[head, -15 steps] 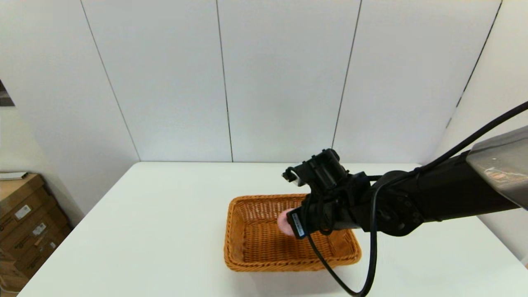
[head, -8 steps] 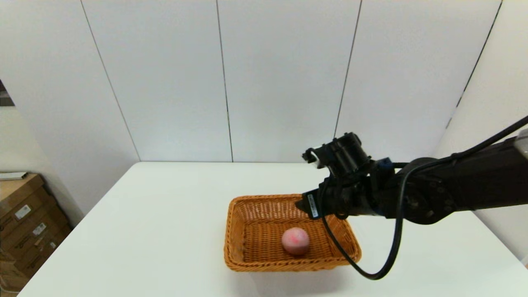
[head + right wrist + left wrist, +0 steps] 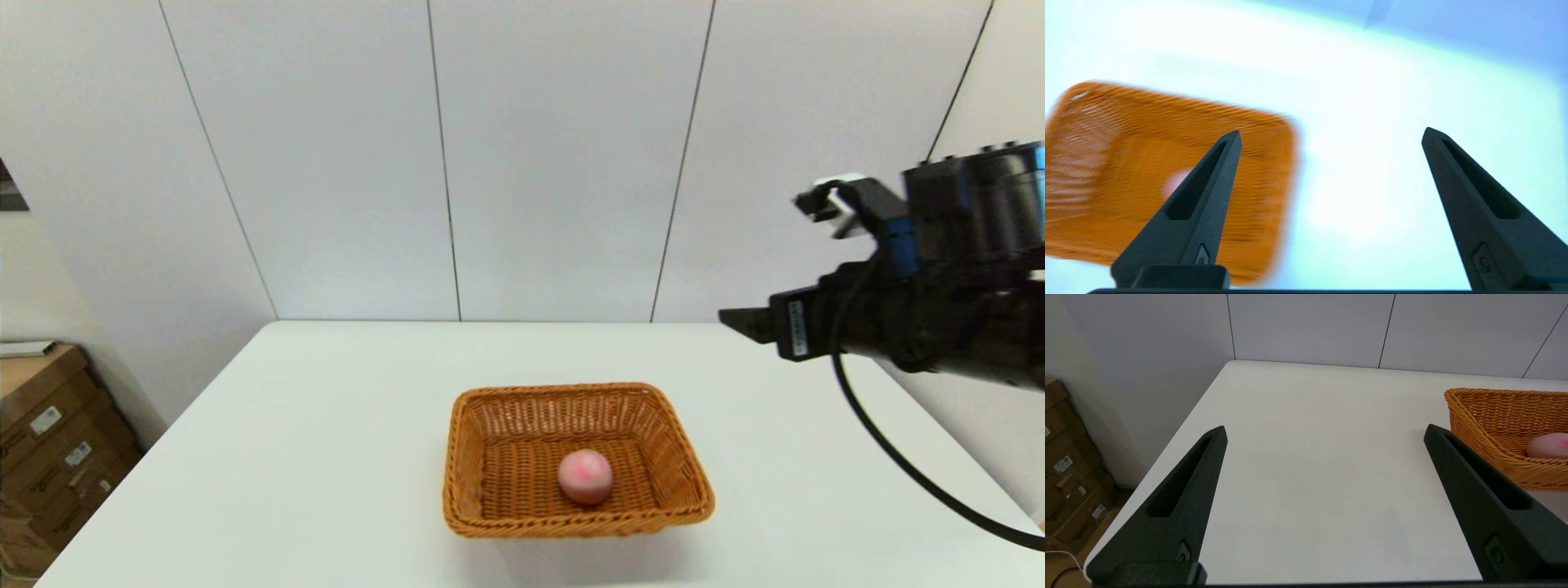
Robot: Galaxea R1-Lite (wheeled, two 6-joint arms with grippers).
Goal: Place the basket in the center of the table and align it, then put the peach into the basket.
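The orange-brown wicker basket (image 3: 498, 433) sits square near the middle of the white table (image 3: 326, 425). Inside it, on the floor toward the near side, lies the pale pink peach (image 3: 584, 476). My right gripper (image 3: 739, 320) is raised high above the table's far right, well clear of the basket, open and empty; its wrist view shows its spread fingers (image 3: 1332, 131) over the blurred basket (image 3: 1106, 134) and peach (image 3: 1175, 183). My left gripper (image 3: 1325, 428) is open and empty in front of the table's near edge, with the basket (image 3: 1490, 412) and peach (image 3: 1545, 446) off to its side.
Stacked cardboard boxes (image 3: 49, 441) stand on the floor beyond the table's left edge. A white panelled wall closes the far side. A black cable (image 3: 898, 465) loops down from the right arm over the table's right part.
My right gripper let go of the peach, which now rests in the basket, then rose and drew back to the right, away from the basket.
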